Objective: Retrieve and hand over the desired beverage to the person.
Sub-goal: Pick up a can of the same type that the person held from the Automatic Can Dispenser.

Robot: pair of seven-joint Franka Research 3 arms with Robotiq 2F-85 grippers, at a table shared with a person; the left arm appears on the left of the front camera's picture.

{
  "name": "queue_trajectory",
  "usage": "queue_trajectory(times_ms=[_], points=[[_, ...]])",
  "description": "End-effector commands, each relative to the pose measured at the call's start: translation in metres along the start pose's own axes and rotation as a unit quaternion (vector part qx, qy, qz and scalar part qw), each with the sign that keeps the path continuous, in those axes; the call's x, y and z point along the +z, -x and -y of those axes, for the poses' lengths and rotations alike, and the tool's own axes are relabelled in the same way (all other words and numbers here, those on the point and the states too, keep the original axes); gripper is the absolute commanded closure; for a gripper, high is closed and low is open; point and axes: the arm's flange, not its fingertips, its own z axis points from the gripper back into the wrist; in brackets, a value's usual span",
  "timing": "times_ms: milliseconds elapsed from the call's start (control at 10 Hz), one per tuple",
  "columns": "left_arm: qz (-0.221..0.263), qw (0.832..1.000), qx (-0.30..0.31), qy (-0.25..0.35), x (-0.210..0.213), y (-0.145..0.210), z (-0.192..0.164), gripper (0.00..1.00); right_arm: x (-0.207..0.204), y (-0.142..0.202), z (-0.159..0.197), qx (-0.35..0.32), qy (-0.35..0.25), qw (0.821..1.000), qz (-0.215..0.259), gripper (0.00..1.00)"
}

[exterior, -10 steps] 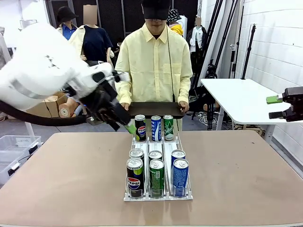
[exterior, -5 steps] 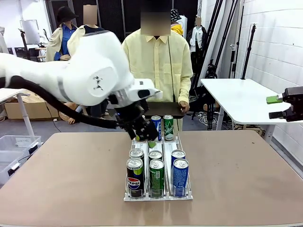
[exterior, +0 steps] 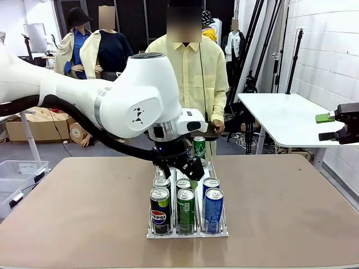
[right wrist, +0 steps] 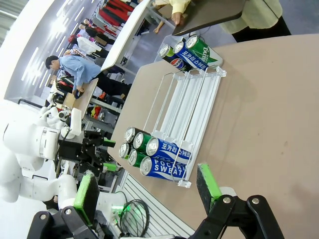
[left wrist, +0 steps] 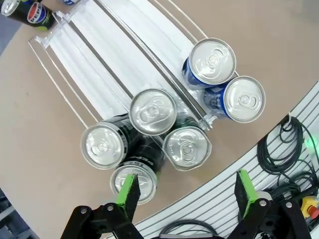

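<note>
Frontally first: left gripper low over the clear rack, fingers released and spread, nothing held, tips at the second row near the middle lane. Six cans bunched at the rack's 6 o'clock end, all upright, long axis vertical, lids up: black Pepsi can, green can and blue can in the near row, three more close behind. Far green can upright at the rack's 12 o'clock end, partly behind the arm. Person at the table's 12 o'clock. Right gripper out at 3 o'clock, well apart from the rack, fingers parted and empty, pointing toward 9 o'clock. Next, from the left wrist: straight down on six round lids, can axes along the line of sight; green pads wide apart at 6 o'clock, one lid just above the gap, another partly behind a pad; no telling whether the pads touch any can. Lastly, from the right wrist, rolled sideways: rack on a diagonal, near group with two blue Pocari Sweat cans at its 6 o'clock end, three cans at the far end, dark tray in the person's hands beyond at 12 o'clock; own fingers spread, nothing between.
</note>
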Motion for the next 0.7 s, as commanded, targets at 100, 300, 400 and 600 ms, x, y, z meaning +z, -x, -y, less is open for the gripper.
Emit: queue_trajectory(times_ms=[100,300,400,600], points=[[-0.022,0.999,0.019,-0.017,-0.005,0.000,0.021,0.00,-0.001,0.000,0.000,0.000,-0.001,1.000,0.001,0.00],[-0.011,1.000,0.012,-0.001,-0.005,0.004,0.013,0.00,-0.001,0.000,0.000,0.000,-0.001,1.000,0.001,0.00],[-0.011,1.000,0.012,-0.001,-0.005,0.004,0.013,0.00,-0.001,0.000,0.000,0.000,-0.001,1.000,0.001,0.00],[-0.011,1.000,0.012,-0.001,-0.005,0.004,0.013,0.00,-0.001,0.000,0.000,0.000,-0.001,1.000,0.001,0.00]])
